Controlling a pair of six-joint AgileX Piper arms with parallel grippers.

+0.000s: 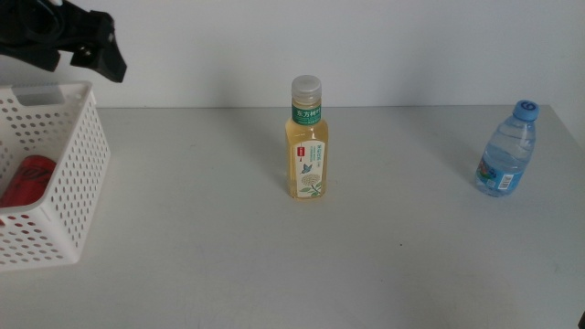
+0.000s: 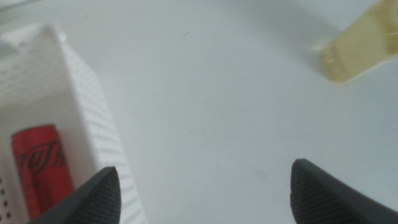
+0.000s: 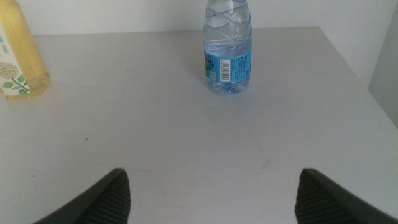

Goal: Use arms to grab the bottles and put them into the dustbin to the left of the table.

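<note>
— Which bottle is nearer you?
— I'm hanging my left gripper (image 1: 96, 57), jaws released and empty, over the bin (image 1: 57, 174) at the table's left edge; the tea (image 1: 308, 139) is standing upright mid-table.
— And the water (image 1: 507, 151)?
— It's standing by the right edge, facing my right gripper (image 3: 211, 202), also released.

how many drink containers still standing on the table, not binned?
2. The tall yellowish tea bottle with green-white label stands upright mid-table; the small clear blue-capped water bottle stands upright near the right edge. A red soda can already lies in the white perforated plastic basket.
</note>
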